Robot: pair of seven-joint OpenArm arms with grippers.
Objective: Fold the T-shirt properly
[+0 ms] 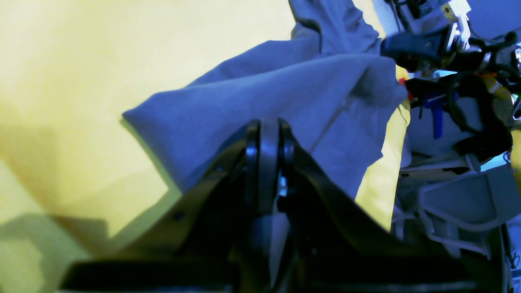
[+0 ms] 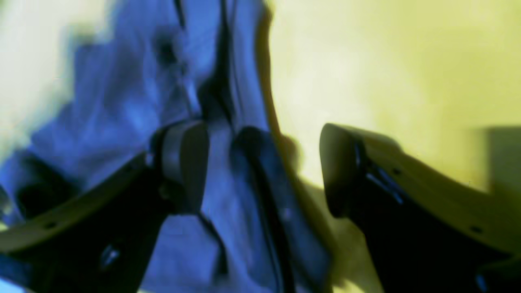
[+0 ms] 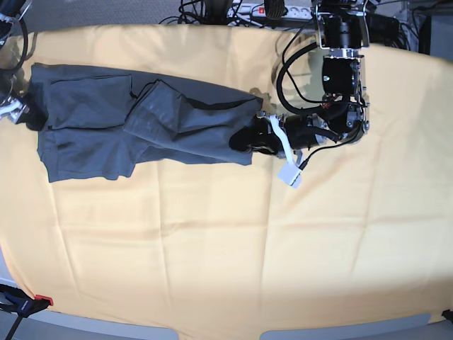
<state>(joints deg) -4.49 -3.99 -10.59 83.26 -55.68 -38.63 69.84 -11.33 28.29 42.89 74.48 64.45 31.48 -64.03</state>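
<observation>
The dark slate-grey T-shirt [image 3: 141,120] lies stretched sideways across the far left half of the table, with a fold bunched up in its middle. My left gripper [image 3: 249,139] sits at the shirt's right end. In the left wrist view its jaws [image 1: 268,130] are pressed together on the T-shirt [image 1: 285,93], whose cloth rises in a ridge toward them. My right gripper [image 3: 15,112] is at the shirt's left end, half cut off by the frame edge. In the blurred right wrist view, the right gripper [image 2: 262,167] stands wide open over the T-shirt [image 2: 134,101], and a cloth fold lies between its fingers.
A large yellow-orange cloth [image 3: 226,241] covers the whole table under the shirt. Cables and a power strip [image 3: 272,10] lie behind the far edge. A black clamp with a red tip [image 3: 28,303] grips the near left corner. The left arm [image 3: 340,71] reaches in from the far side.
</observation>
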